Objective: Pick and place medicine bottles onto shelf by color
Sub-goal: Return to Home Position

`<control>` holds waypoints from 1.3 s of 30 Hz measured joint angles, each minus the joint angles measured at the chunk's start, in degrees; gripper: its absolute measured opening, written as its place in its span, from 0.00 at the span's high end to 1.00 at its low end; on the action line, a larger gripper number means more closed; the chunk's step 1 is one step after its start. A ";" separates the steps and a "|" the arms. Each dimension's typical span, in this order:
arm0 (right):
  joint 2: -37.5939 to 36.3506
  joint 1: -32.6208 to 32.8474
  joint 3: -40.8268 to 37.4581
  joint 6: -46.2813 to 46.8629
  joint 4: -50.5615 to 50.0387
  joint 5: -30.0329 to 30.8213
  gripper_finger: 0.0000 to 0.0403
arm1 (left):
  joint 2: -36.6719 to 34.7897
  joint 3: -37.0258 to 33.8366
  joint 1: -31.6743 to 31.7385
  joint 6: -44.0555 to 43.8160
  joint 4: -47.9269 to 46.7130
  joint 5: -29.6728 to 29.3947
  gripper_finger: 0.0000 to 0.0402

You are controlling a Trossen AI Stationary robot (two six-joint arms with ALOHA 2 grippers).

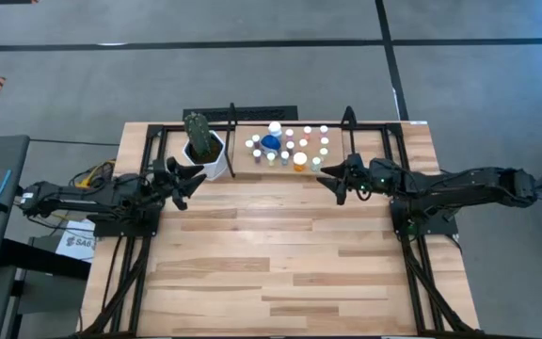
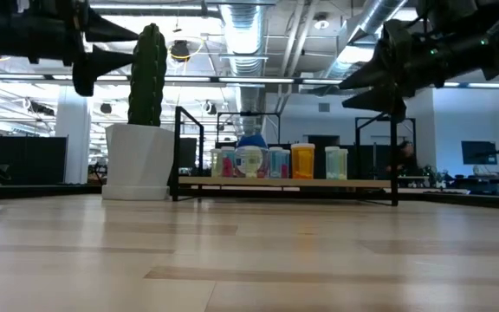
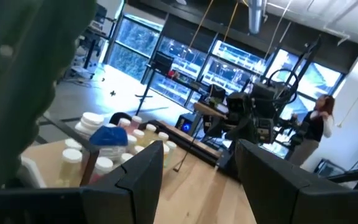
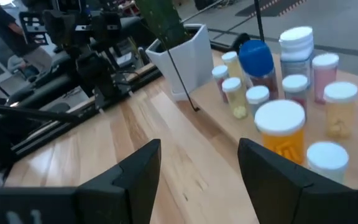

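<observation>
High view: I see round-capped medicine bottles (image 1: pixel 288 146) clustered on the shelf (image 1: pixel 241 166), pale wood, black-framed.
Low view: white faceted pot (image 2: pixel 137 165) (holding a cactus (image 2: pixel 148 74)) just beside it.
Left wrist view: left gripper (image 3: pixel 197 177) spread, empty.
Right wrist view: right gripper (image 4: pixel 197 171) likewise.

the table (image 1: pixel 271 264) is pale wood, in planks of mixed tan and cream. the shelf (image 2: pixel 284 182) has a light wooden board and thin black rails. the bottles (image 4: pixel 295 83) mostly have white caps, with teal, pink and yellowish bodies. the orange bottle (image 4: pixel 281 134) is amber under its white cap, and the blue bottle (image 4: pixel 255 57) is deep blue. the pot (image 4: pixel 188 56) is white and the cactus (image 2: pixel 148 74) dark green. the left gripper (image 1: pixel 194 186) and right gripper (image 1: pixel 329 185) are black. the floor (image 1: pixel 252 75) is grey with dark lines.
</observation>
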 joint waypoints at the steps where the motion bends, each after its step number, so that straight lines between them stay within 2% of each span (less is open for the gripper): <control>1: 0.00 0.00 -0.68 0.26 0.84 -0.01 0.42 | -0.01 -0.61 0.00 -0.35 0.75 -0.02 0.53; 12: 0.04 -0.02 -3.75 2.16 1.97 0.71 0.42 | 0.00 -6.98 0.02 -6.28 3.07 -1.63 0.53; 21: 0.04 -0.24 -6.53 4.77 4.87 1.55 0.44 | -0.03 -7.11 0.02 -8.77 1.64 -4.76 0.53; 26: 0.04 -0.23 -6.53 4.65 3.45 1.54 0.47 | -0.01 -7.14 0.02 -14.03 -2.82 -7.93 0.53; 31: 0.04 -0.22 -6.53 4.56 0.24 1.53 0.48 | -0.01 -7.17 0.02 -19.48 -8.53 -7.99 0.53; 39: 0.04 -0.20 -6.53 4.42 -1.54 1.50 0.47 | 0.04 -7.18 0.02 -20.58 -14.32 -7.34 0.53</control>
